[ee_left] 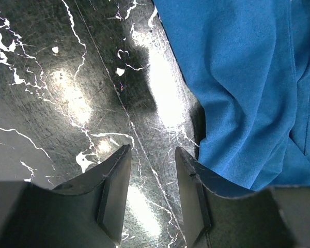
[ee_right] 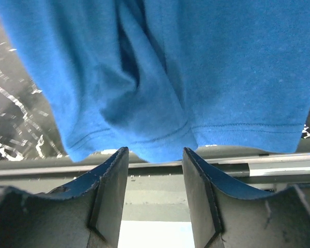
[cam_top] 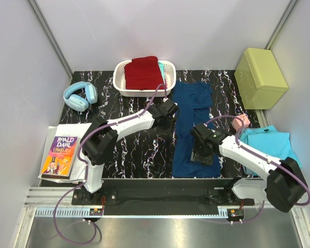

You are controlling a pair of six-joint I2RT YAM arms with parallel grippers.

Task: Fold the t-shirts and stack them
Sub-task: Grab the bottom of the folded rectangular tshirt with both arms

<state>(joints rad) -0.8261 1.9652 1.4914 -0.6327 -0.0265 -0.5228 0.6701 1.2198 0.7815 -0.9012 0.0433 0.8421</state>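
Note:
A blue t-shirt (cam_top: 192, 126), folded into a long strip, lies in the middle of the table and runs from the basket toward the near edge. My left gripper (cam_top: 169, 111) sits at the strip's left edge, about midway along. It is open over bare table (ee_left: 152, 155), with the cloth (ee_left: 237, 82) just to the right of its right finger. My right gripper (cam_top: 201, 155) hovers over the strip's near end. It stands open (ee_right: 155, 152) with nothing between its fingers, and the shirt's hem (ee_right: 160, 139) lies just beyond the tips. A dark red t-shirt (cam_top: 143, 72) is in the basket. A turquoise one (cam_top: 268, 142) lies at the right.
A white basket (cam_top: 169, 67) stands at the back centre. Light blue headphones (cam_top: 80, 96) and a Roald Dahl book (cam_top: 60, 155) are on the left. A yellow-green box (cam_top: 261, 77) is at the back right, and a small pink object (cam_top: 243, 122) lies beside the turquoise shirt. The near table edge and rail (ee_right: 155, 170) lie under the right gripper.

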